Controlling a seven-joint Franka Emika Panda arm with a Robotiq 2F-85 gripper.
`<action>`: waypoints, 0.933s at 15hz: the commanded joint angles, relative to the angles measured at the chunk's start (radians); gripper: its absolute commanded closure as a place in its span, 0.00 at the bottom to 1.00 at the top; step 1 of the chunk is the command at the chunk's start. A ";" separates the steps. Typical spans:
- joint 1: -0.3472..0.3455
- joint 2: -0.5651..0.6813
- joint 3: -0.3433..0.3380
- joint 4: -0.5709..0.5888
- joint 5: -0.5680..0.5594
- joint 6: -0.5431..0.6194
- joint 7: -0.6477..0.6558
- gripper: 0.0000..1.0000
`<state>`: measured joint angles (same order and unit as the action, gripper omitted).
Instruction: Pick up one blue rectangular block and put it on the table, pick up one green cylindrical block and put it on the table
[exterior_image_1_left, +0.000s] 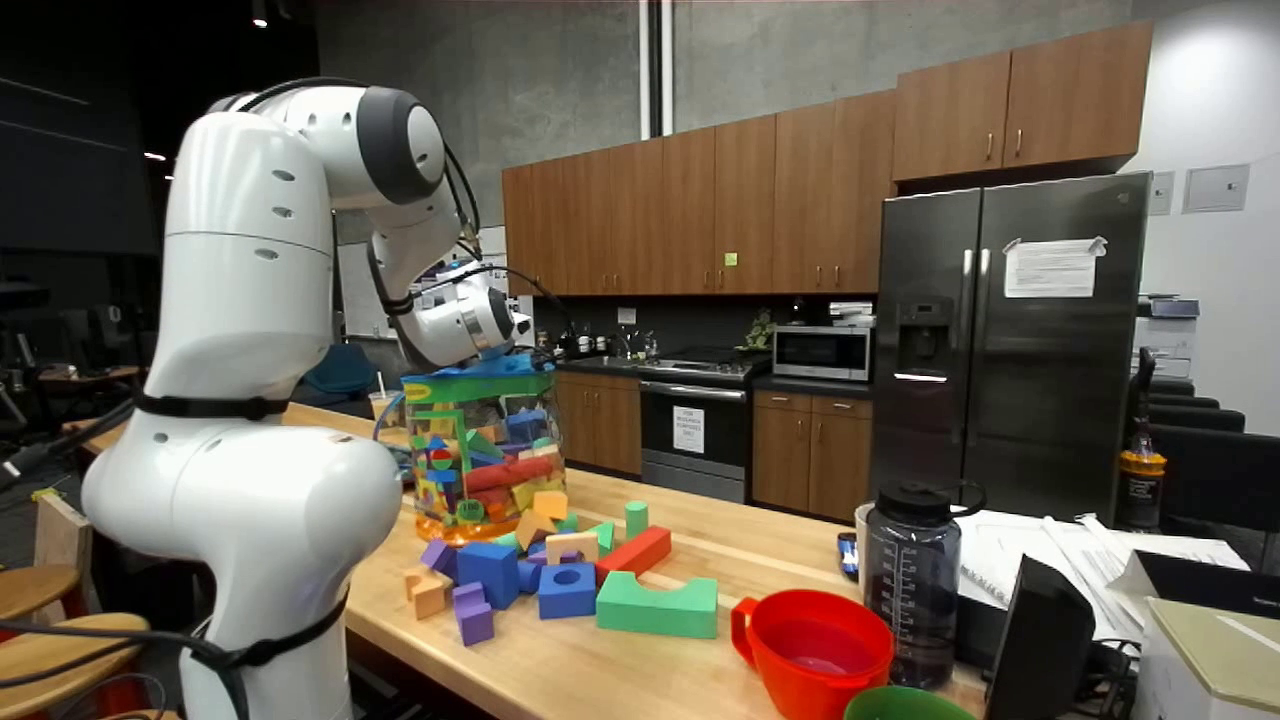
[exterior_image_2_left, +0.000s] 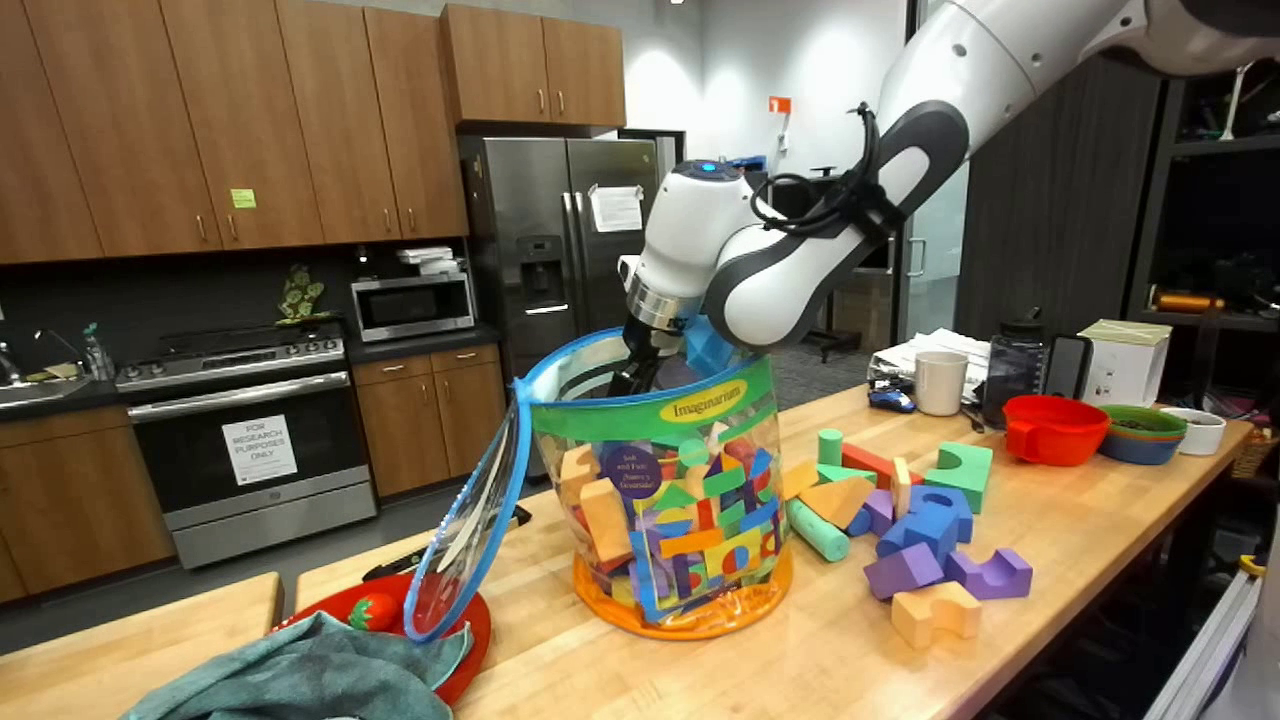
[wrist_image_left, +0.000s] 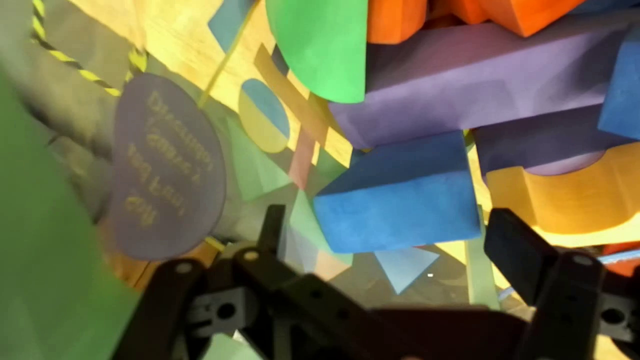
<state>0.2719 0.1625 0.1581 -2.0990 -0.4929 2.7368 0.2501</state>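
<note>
A blue rectangular block lies among other blocks inside the clear toy bag, in the wrist view. My gripper is open, with one finger at each side of this block; a gap shows at the left finger. In an exterior view the gripper reaches into the bag's mouth. A green cylindrical block stands upright on the pale wooden table, and this green cylinder shows in both exterior views. Another green cylinder lies on its side by the bag.
Loose blocks, including a blue one and a green arch, lie beside the bag. A red cup and a dark bottle stand further along. The bag's open lid hangs over a red plate with a cloth.
</note>
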 joint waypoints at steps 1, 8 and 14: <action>0.040 -0.017 -0.024 0.026 -0.077 -0.088 0.202 0.00; 0.112 -0.016 0.006 0.049 -0.099 -0.326 0.578 0.00; 0.131 -0.010 0.035 0.079 -0.115 -0.407 0.756 0.00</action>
<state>0.3985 0.1622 0.1864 -2.0345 -0.5756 2.3684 0.9332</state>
